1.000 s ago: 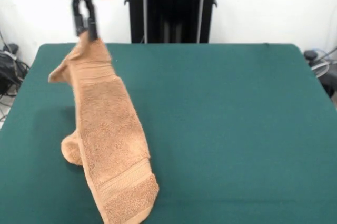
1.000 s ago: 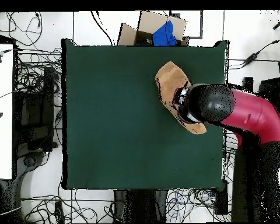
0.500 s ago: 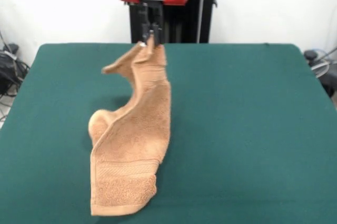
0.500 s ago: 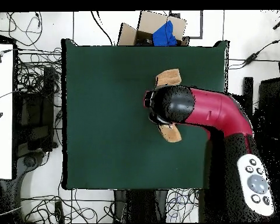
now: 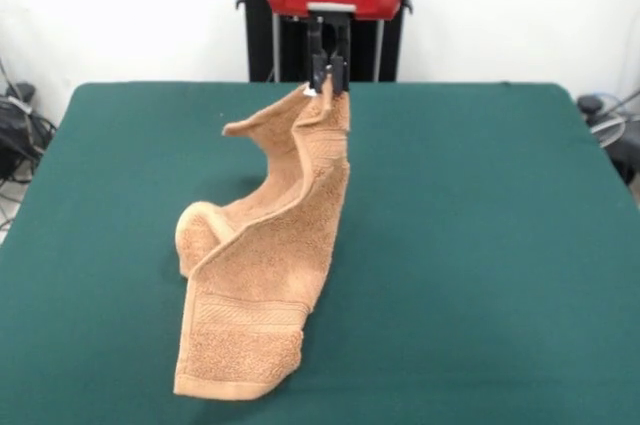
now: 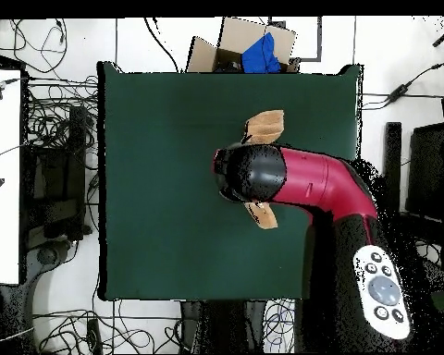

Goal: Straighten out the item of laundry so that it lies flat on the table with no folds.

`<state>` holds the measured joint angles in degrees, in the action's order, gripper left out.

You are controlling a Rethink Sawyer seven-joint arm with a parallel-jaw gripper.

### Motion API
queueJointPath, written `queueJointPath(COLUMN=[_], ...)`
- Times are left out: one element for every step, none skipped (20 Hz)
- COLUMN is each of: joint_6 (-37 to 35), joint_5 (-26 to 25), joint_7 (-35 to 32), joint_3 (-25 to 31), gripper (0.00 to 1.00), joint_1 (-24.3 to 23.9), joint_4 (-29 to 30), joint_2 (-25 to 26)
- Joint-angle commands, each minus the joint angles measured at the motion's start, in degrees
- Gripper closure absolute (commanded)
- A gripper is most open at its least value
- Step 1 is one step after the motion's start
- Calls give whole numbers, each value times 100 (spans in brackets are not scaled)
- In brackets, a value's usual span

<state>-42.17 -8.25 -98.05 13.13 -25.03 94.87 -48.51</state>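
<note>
The gripper (image 5: 328, 77) pinches one corner of the towel (image 5: 265, 265), lifting it near the far middle of the green table (image 5: 480, 245); the rest trails folded toward the near-left edge.

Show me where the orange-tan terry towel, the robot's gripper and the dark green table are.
orange-tan terry towel (image 5: 270, 265), front view, middle of the cloth
gripper (image 5: 328, 77), front view, tips pinching the towel's raised corner
dark green table (image 5: 480, 245), front view, bare felt surface
</note>
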Motion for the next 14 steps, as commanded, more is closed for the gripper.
queueJointPath(joint_6=[589,631,712,769,861,925,1011,1039,1097,1136,1174,1223,1289,1329], joint_5=[254,254,237,233,222,220,212,223,232,250,268,292,321,349], joint_7=[-1406,-1405,-1414,-1420,-1445,-1458,-1486,-1495,-1524,-1551,-1579,-1607,-1658,-1671], joint_3=[-276,-290,-303,-315,-327,-338,-352,-362,-384,-405,-427,-457,-491,-514], gripper=[100,100,100,100,100,100,100,100,100,100,100,100,100,100], joint_1=[239,263,302,326,368,394,440,468,524,575,626,689,773,820], joint_4=[857,875,893,915,941,971,996,1014,1038,1065,1092,1119,1161,1188], joint_2=[47,57,75,90,116,131,154,153,159,157,154,161,162,161])
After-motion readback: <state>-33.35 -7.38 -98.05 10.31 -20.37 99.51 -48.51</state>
